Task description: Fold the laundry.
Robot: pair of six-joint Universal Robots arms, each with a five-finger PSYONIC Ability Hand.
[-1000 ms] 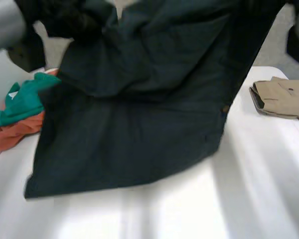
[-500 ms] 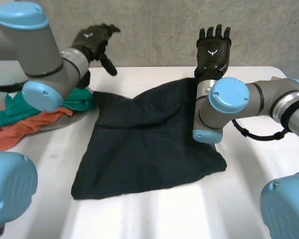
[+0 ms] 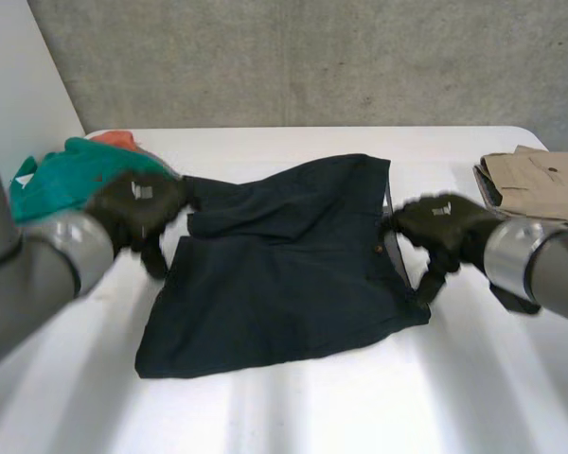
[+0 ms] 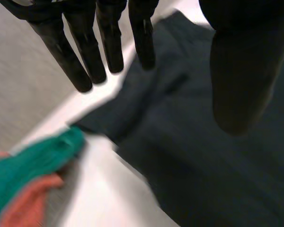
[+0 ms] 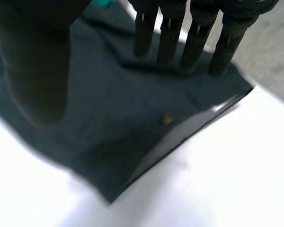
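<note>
Head view: dark shorts lie spread flat in the middle of the white table. The left hand is at their left edge and the right hand at their right edge. A green cloth lies far left and folded beige trousers far right.

Left wrist view: straight fingers hang over the shorts, holding nothing.

Right wrist view: straight fingers are spread above the cloth near a button, holding nothing.
</note>
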